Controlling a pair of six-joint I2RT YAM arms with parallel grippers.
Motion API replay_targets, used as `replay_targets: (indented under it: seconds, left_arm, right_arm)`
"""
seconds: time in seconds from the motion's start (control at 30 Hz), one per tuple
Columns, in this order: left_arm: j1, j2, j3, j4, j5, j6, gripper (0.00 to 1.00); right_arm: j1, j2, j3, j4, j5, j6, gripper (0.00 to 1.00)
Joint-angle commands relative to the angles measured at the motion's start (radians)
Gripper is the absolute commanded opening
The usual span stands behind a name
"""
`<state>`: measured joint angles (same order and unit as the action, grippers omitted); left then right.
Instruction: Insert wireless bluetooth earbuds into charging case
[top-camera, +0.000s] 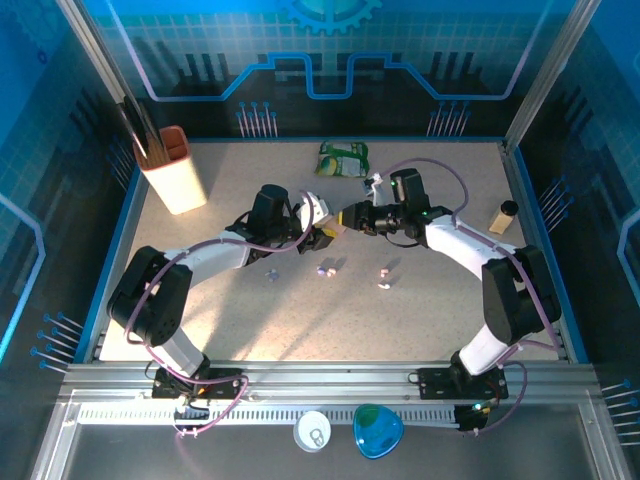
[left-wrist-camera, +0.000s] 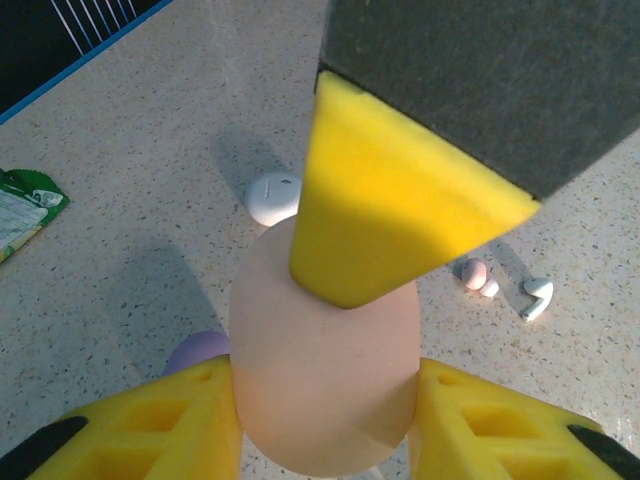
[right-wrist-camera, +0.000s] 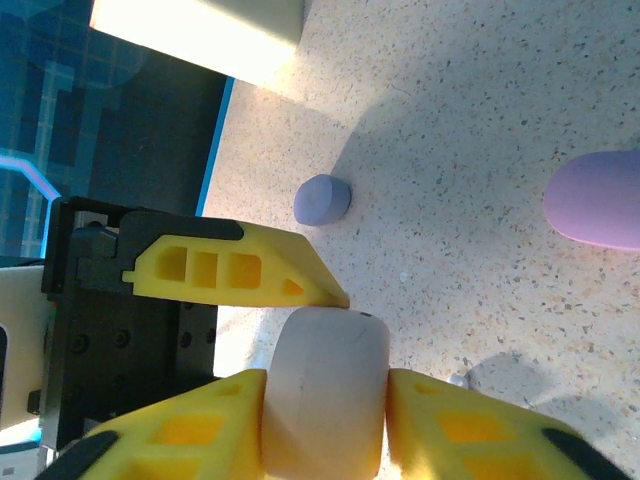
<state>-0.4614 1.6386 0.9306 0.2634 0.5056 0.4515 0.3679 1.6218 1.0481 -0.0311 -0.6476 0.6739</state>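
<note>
Earbuds (top-camera: 325, 268) of pale plastic are lying between four and five o'clock from the peach pebble-shaped case (left-wrist-camera: 320, 330) that the left gripper (left-wrist-camera: 325, 400) and right gripper (right-wrist-camera: 325, 415) are clamping.

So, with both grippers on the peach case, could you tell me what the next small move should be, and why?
Probably the right gripper should ease the peach case open while the left gripper holds it steady. Both pinch it, it looks closed, and the earbuds lie loose on the table, so none can go in yet.
</note>
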Motion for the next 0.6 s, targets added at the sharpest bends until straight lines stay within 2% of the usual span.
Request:
replay_targets:
  seconds: [0.0, 0.1, 0.17, 0.2, 0.27, 0.33, 0.43, 0.57]
  left_arm:
    - [-0.009, -0.029, -0.011, 0.041, 0.038, 0.003, 0.43]
    - [-0.009, -0.031, -0.024, 0.069, 0.035, -0.012, 0.46]
    - [-0.008, -0.034, -0.037, 0.108, 0.033, -0.036, 0.54]
    - [-0.007, -0.037, -0.051, 0.143, 0.034, -0.055, 0.62]
    - [-0.003, -0.048, -0.083, 0.223, 0.027, -0.117, 0.83]
    - [0.018, -0.062, -0.132, 0.357, 0.037, -0.224, 0.97]
    - [0.049, -0.079, -0.221, 0.606, 0.06, -0.387, 0.99]
    - [0.066, -0.051, -0.319, 0.966, 0.07, -0.519, 0.99]
  right_arm:
    - [0.009, 0.002, -0.018, 0.006, -0.026, 0.004, 0.28]
    - [0.004, -0.013, -0.027, 0.024, -0.03, 0.012, 0.24]
    - [-0.004, -0.025, -0.04, 0.046, -0.036, 0.03, 0.23]
    - [-0.011, -0.034, -0.048, 0.062, -0.041, 0.042, 0.23]
    - [-0.023, -0.055, -0.065, 0.097, -0.058, 0.075, 0.21]
    - [-0.036, -0.089, -0.089, 0.153, -0.087, 0.126, 0.21]
    - [-0.047, -0.142, -0.123, 0.239, -0.117, 0.214, 0.21]
    - [-0.052, -0.186, -0.188, 0.436, -0.161, 0.384, 0.19]
